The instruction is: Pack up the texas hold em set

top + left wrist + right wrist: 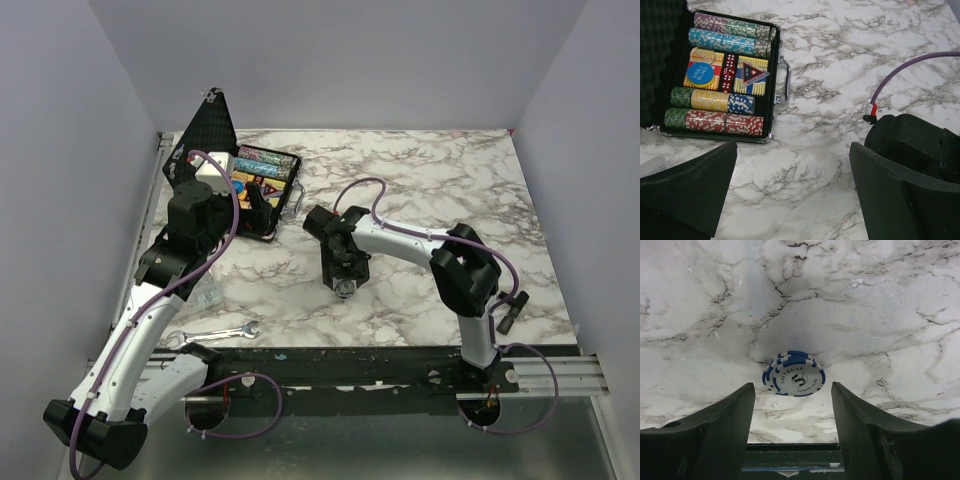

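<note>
Your left gripper (792,155) hangs near the open black case (774,75), which sits at the far-left corner of the table (450,200) — jaws spread wide, holding nothing. Your right gripper (343,287) points down at mid-table. Its jaws stand apart on either side of the blue-and-white chips (794,374), which lie on the marble — gripping nothing, well apart from the case.
</note>
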Controlling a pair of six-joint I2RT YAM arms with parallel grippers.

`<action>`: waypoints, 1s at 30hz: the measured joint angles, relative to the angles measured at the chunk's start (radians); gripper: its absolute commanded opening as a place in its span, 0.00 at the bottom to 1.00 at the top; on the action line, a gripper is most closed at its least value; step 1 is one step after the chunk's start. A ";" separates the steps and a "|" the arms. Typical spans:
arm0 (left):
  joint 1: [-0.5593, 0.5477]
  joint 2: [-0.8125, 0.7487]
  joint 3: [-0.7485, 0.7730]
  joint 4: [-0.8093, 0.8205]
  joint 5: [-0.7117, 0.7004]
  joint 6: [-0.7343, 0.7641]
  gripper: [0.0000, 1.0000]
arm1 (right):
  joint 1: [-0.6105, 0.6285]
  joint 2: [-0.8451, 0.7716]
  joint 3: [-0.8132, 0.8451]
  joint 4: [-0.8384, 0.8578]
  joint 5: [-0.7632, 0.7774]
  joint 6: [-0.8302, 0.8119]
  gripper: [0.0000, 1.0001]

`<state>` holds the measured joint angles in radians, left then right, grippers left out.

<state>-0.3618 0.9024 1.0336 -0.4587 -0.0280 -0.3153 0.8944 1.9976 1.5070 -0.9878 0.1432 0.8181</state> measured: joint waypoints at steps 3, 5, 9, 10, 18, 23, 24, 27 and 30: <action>0.000 0.000 0.000 0.000 0.003 0.000 0.92 | -0.008 0.000 0.000 0.000 -0.021 0.002 0.72; 0.000 0.000 0.000 0.000 0.003 0.000 0.92 | -0.018 -0.003 -0.005 0.007 -0.045 0.014 0.83; 0.000 0.000 0.000 0.000 0.005 0.000 0.92 | -0.071 -0.037 -0.047 0.032 -0.094 0.072 1.00; 0.000 0.000 0.000 0.000 0.005 0.000 0.92 | -0.082 -0.047 -0.053 0.033 -0.101 0.089 1.00; 0.000 -0.013 0.000 0.000 0.013 -0.001 0.92 | -0.115 -0.020 -0.032 0.024 -0.170 0.216 0.94; 0.000 -0.025 0.000 0.000 0.025 -0.004 0.92 | -0.114 0.007 -0.033 0.022 -0.189 0.277 0.89; 0.000 -0.026 0.000 0.000 0.026 -0.004 0.92 | -0.114 0.007 -0.033 0.022 -0.190 0.287 0.88; 0.000 -0.027 0.000 0.000 0.032 -0.005 0.92 | -0.114 0.008 -0.033 0.021 -0.190 0.311 0.85; 0.000 -0.029 0.000 0.000 0.036 -0.005 0.92 | -0.114 0.010 -0.033 0.022 -0.189 0.327 0.83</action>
<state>-0.3618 0.8730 1.0336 -0.4591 0.0078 -0.3202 0.7799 2.0071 1.4742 -0.9661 -0.0460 1.1446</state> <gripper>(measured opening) 0.927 0.848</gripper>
